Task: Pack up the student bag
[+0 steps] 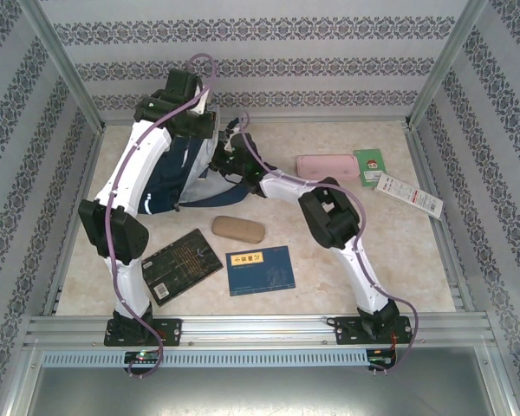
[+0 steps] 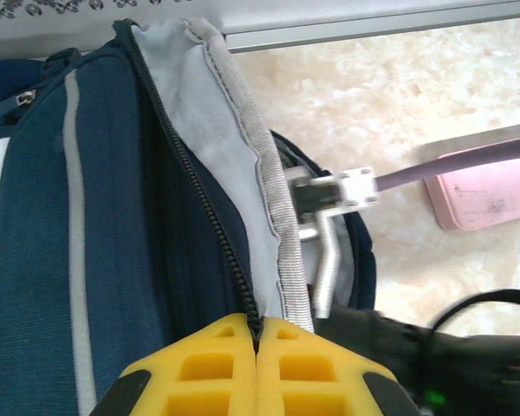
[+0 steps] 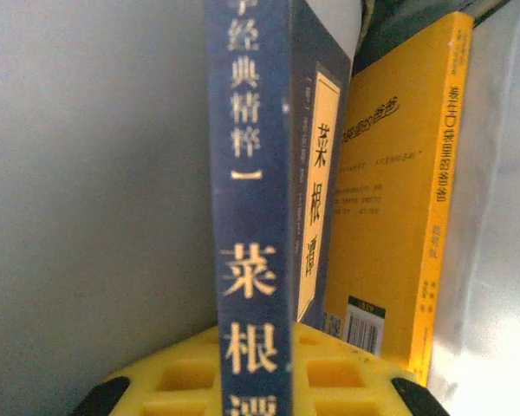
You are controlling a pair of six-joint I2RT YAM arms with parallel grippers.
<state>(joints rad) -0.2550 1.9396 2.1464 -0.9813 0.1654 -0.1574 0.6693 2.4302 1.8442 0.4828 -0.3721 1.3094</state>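
Observation:
The student bag [image 1: 169,182], navy with pale stripes, lies at the back left of the table. My left gripper [image 2: 257,328] is shut on the bag's zipper edge [image 2: 243,286] and holds the opening apart, showing the grey lining [image 2: 208,130]. My right gripper [image 3: 258,334] is inside the bag, shut on a navy book [image 3: 251,217] held spine-up with yellow Chinese lettering. A yellow book [image 3: 399,199] stands just to its right against the lining [image 3: 87,173]. From above, the right arm [image 1: 282,184] reaches into the bag's mouth.
On the table in front lie a brown case [image 1: 238,230], a dark book [image 1: 182,264] and a blue book [image 1: 260,269]. At the back right are a pink case [image 1: 328,166], a green card [image 1: 370,166] and a white flat pack [image 1: 409,195].

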